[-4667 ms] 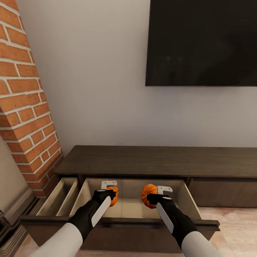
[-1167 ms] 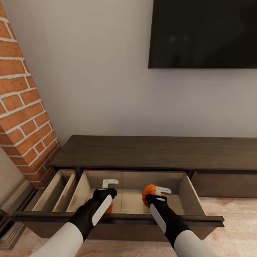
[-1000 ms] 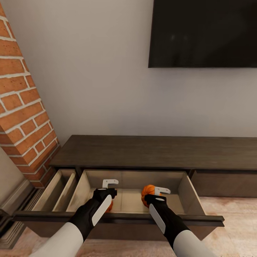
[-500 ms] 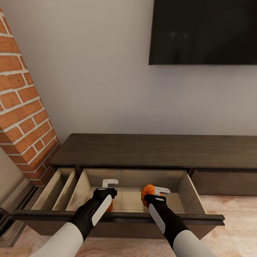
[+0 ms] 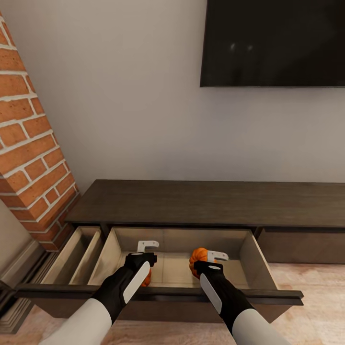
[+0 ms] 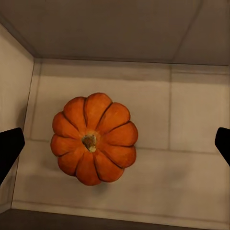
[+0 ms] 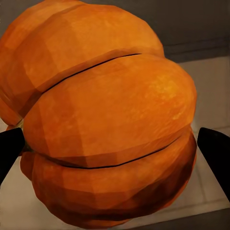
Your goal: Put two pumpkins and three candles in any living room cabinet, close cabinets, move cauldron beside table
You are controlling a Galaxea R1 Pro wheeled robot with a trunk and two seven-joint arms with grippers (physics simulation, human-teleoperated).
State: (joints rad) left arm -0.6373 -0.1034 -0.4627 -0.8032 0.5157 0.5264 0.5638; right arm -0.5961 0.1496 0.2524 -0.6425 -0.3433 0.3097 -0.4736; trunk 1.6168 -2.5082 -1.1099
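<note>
left gripper: fingers spread wide, nothing held; left pumpkin rests on the drawer floor directly beneath, stem up, apart from both fingers
right gripper: fingertips flank the right pumpkin; contact cannot be told; pumpkin well above the cabinet drawer floor
key relation: each pumpkin lies straight ahead of its own gripper, inside the open drawer
view difference: left wrist shows clear release; head view hides that pumpkin behind the arm
</note>
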